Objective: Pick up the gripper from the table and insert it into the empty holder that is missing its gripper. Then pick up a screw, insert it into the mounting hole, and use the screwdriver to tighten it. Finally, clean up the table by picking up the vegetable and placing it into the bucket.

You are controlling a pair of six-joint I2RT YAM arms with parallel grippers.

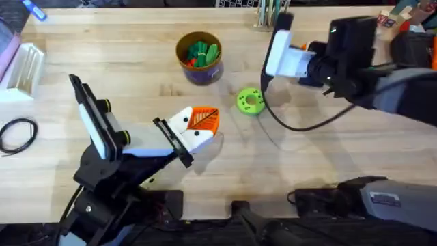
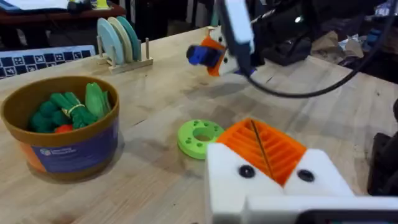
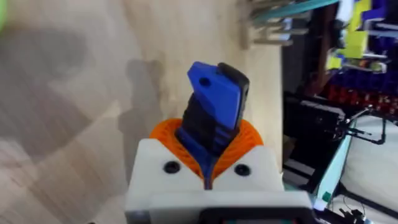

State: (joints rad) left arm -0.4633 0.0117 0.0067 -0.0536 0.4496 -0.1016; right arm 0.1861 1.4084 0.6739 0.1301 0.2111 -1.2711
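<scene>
Screwdriver (image 3: 214, 109): blue body with a black section, clamped between the orange ribbed pads (image 3: 168, 134) of the right jaws (image 3: 208, 163) in the right wrist view, standing up out of the grip over bare wood counter (image 3: 74, 93).

Overhead view. Bucket (image 1: 199, 58), blue sides and tan rim, sits toward the far middle of the counter (image 1: 123, 68) and holds green toy vegetables (image 1: 199, 50) with a bit of red-orange among them. Green round disc (image 1: 250, 100) lies just in front and to the right of the bucket, apart from it. Left jaws (image 1: 205, 119), white with orange pads, hang low over the counter near the middle, pads pressed together with nothing between them. Right arm reaches in from the right; its white jaws (image 1: 276, 41) are raised near the far edge. A black cable (image 1: 293, 123) loops through the air above the counter from that arm. A second coil of black cable (image 1: 17, 133) lies at the left edge beside a white rack (image 1: 24, 65).

Left wrist view. Left jaws (image 2: 264, 149) closed, orange pads (image 2: 283, 149) meeting along a dark seam. Green disc (image 2: 199, 137) lies just beyond them. Bucket (image 2: 59, 127) stands off to one side with the vegetables (image 2: 68, 109) inside. Farther off, the right jaws (image 2: 214, 56) hold the blue screwdriver (image 2: 200, 55) above the counter (image 2: 161, 99). A wooden stand of pale round plates (image 2: 118, 40) sits at the far edge.
</scene>
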